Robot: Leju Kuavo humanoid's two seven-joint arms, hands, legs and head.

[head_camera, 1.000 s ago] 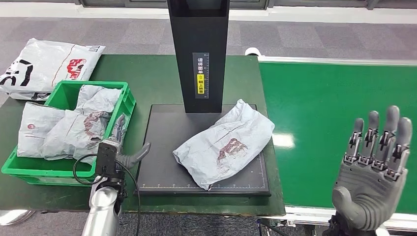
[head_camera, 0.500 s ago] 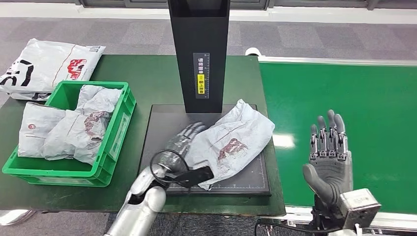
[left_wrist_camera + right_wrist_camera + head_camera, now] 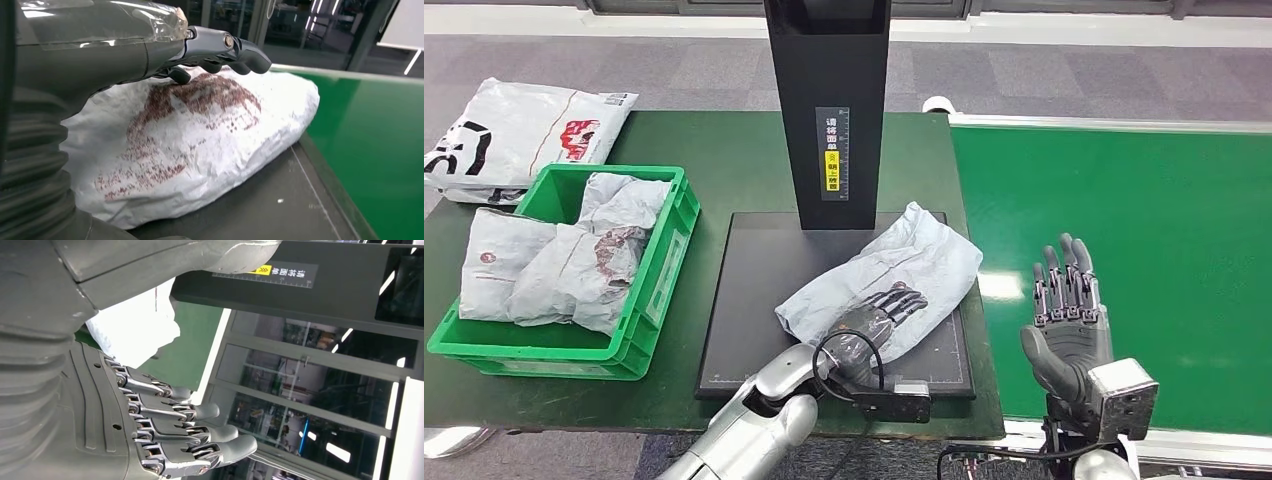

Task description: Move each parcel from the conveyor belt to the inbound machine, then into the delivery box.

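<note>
From the head view you see the grey parcel (image 3: 894, 290) lying slantwise on the black plate of the inbound machine (image 3: 744, 330), just in front of its black column (image 3: 827, 100), with your left robot hand (image 3: 874, 315) held flat just above the parcel's near end, fingers stretched over the wrapper. The left wrist view adds what that angle hides: the fingertips (image 3: 247, 52) hover above the parcel's crumpled top and curl only slightly, and the hand is still moving over the parcel, not yet pressing or grasping it. Your right robot hand (image 3: 1069, 320) hovers released over the green conveyor belt (image 3: 1164, 230), fingers upright and together; the right wrist view shows them straight, with nothing in the palm. On the green worktop (image 3: 724, 150), the green delivery box (image 3: 649, 310) already holds several grey parcels (image 3: 554, 260), and one more white parcel (image 3: 514, 130) lies beyond the box at the far left corner.
</note>
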